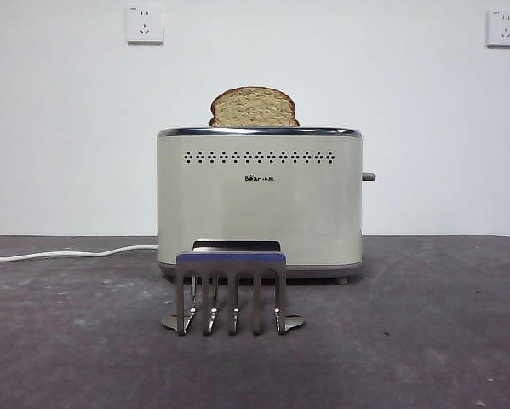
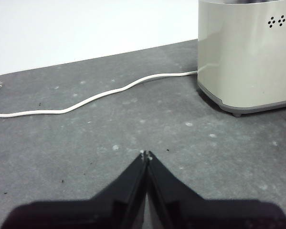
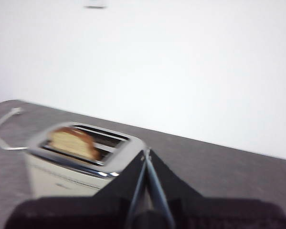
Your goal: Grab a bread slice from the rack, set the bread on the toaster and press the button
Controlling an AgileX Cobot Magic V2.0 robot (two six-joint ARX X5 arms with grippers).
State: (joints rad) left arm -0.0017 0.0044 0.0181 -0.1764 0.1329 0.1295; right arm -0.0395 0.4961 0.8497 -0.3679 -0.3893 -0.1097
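The slice of bread (image 1: 254, 107) stands in a slot of the cream toaster (image 1: 260, 204), its rounded top sticking out above the chrome rim. The right wrist view shows it in the toaster (image 3: 71, 141) from above, blurred. The button (image 1: 369, 177) is a dark knob on the toaster's right narrow side. The metal rack (image 1: 232, 290) stands empty in front of the toaster. My left gripper (image 2: 146, 154) is shut and empty, low over the table beside the toaster's (image 2: 248, 52) left end. My right gripper (image 3: 146, 153) is shut and empty, high up in front of the toaster and to its right.
A white power cord (image 1: 63, 253) runs from the toaster's left side across the dark grey table (image 1: 425, 341); it also shows in the left wrist view (image 2: 85, 100). Two wall sockets (image 1: 144, 24) sit on the white wall behind.
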